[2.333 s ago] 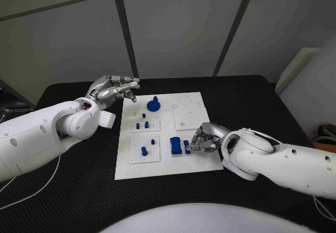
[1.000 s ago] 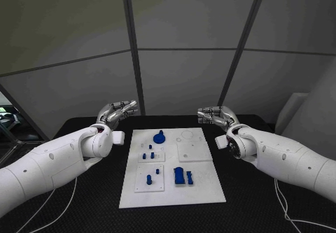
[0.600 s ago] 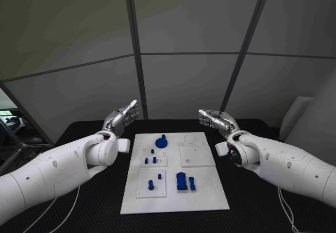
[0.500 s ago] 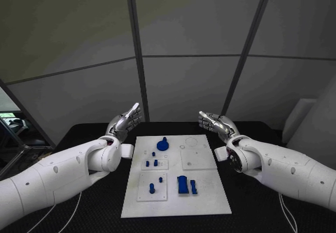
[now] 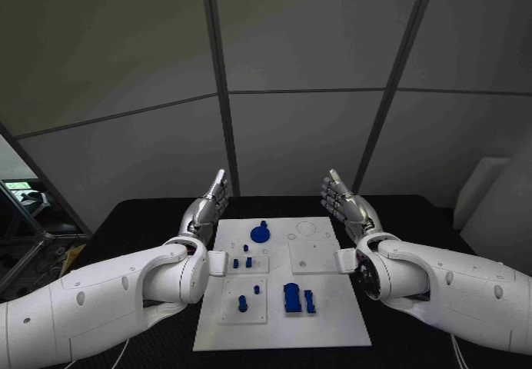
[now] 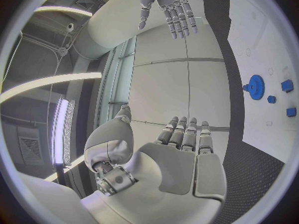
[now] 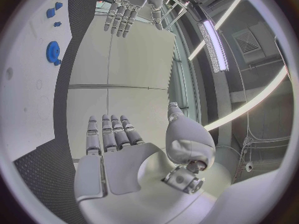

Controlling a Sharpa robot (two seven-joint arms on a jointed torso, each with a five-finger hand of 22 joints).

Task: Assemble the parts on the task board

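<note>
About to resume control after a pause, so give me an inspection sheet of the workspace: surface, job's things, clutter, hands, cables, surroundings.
Surface: black table, matte, bare around the board.
Job's things: white rectangular task board lies mid-table; round blue gear-like part at its far end; small blue pegs mid-left; blue rectangular blocks and more pegs nearer the robot.
Clutter: nothing seen.
Hands: silver left hand and silver right hand raised either side of the board, fingers straight, holding nothing.
Cables: thin white ones below both arms, at the near side of the table.
Surroundings: grey panelled wall behind the table.
</note>
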